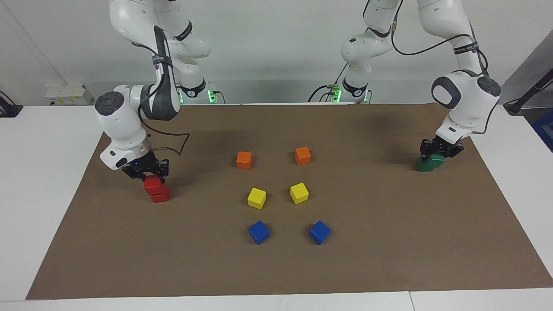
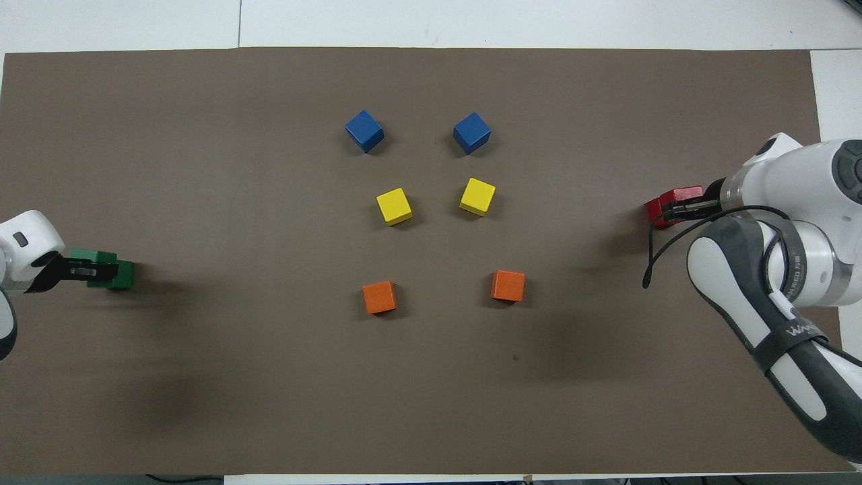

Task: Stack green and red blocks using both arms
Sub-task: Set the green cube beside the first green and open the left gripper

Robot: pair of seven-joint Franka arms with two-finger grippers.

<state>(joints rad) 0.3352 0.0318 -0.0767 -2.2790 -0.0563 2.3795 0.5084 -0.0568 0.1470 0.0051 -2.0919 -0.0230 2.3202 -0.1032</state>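
- Right claw [image 1: 146, 172] down on top red block [image 1: 152, 184] at the right arm's end of the counter [image 1: 26, 181]; fingers either side of it, pinching it.
- That block sits on the second red block [image 1: 160, 196], slightly offset; two-high stack on the brown mat [image 1: 276, 268].
- Left claw [image 1: 440, 150] low over the green blocks [image 1: 430, 163] at the left arm's end; appears to grip the top one, can't tell for sure.
- Green pair looks stacked, skewed; overhead view shows two offset green tops [image 2: 108, 268].
- Mid-mat: orange cubes [image 1: 244, 160] nearest the robots, then yellow cubes [image 1: 256, 198], blue cubes [image 1: 259, 232] farthest; all apart.
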